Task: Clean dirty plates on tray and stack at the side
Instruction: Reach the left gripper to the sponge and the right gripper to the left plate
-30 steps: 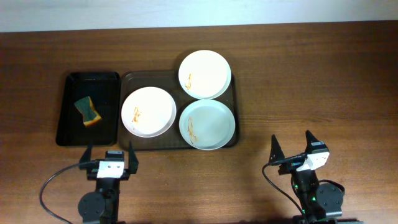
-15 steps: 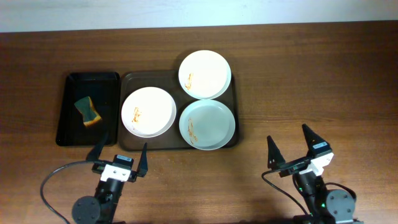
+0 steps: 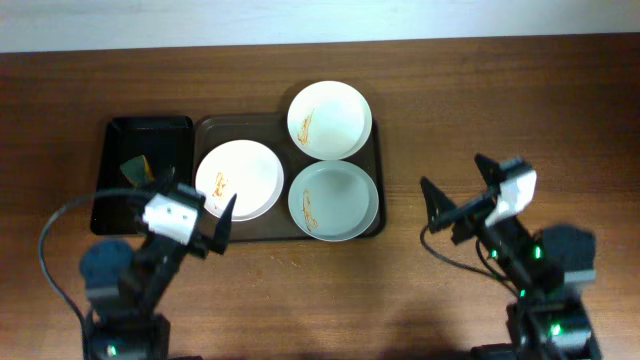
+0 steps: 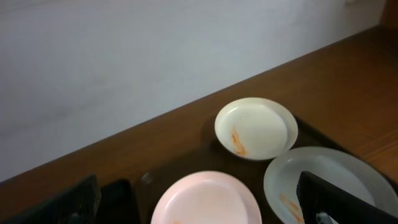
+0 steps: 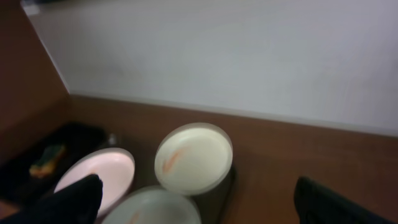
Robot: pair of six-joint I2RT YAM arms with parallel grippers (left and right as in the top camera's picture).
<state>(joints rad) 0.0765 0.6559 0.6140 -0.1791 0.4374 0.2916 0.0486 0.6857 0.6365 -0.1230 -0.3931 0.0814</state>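
Three white plates with orange-brown sauce streaks lie on the dark brown tray [image 3: 255,130]: a left plate [image 3: 245,175], a back plate [image 3: 329,120] overhanging the tray's far right corner, and a front right plate [image 3: 333,200]. My left gripper [image 3: 192,198] is open and empty above the tray's front left corner. Its wrist view shows the left plate [image 4: 208,199], the back plate [image 4: 256,127] and the right plate [image 4: 311,177]. My right gripper [image 3: 462,185] is open and empty over bare table right of the tray. Its wrist view shows the back plate [image 5: 194,157].
A smaller black tray [image 3: 140,135] stands left of the brown tray and holds a green and yellow sponge [image 3: 133,170], partly hidden by my left gripper. The sponge also shows in the right wrist view [image 5: 48,158]. A white wall runs behind the table.
Both arms have risen from the table's front edge and moved toward the trays. The left gripper now hangs over the tray's front left corner. The plates have not moved.
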